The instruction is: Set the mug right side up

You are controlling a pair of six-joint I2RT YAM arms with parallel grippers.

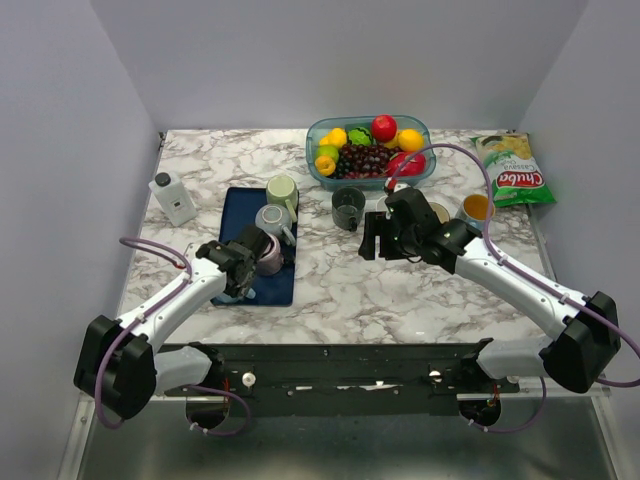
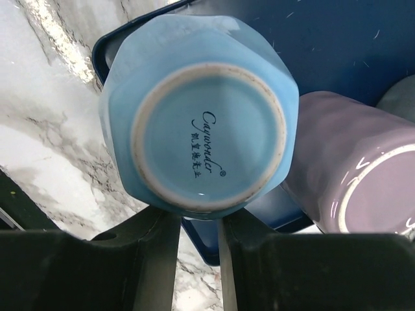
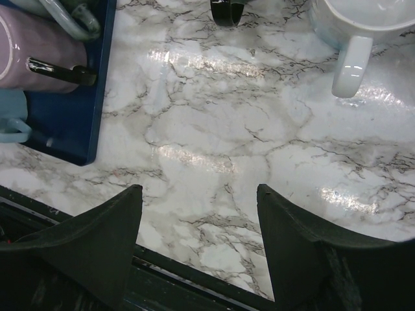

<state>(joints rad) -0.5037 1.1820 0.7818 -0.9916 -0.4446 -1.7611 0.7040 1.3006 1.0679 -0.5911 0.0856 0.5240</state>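
A light blue mug [image 2: 201,116] stands upside down at the near edge of the dark blue tray [image 2: 337,39], its printed base facing up. It shows as a sliver under the arm in the top view [image 1: 247,293] and at the left edge of the right wrist view [image 3: 10,110]. My left gripper [image 2: 200,217] reaches down at the mug's side. The jaws are drawn close with a narrow gap, and their tips are hidden beneath the mug's flank, where its handle lies. My right gripper [image 1: 372,240] hovers open and empty over bare marble [image 3: 200,194].
A pink mug [image 2: 350,168] stands upside down touching the blue one. Farther back on the tray [image 1: 235,205] are a grey mug [image 1: 271,218] and a green mug [image 1: 283,189]. A dark mug [image 1: 348,207], white mug [image 3: 353,26], orange cup [image 1: 477,207], fruit bowl [image 1: 312,140], chips bag [image 1: 515,172] and white bottle [image 1: 175,197] stand around.
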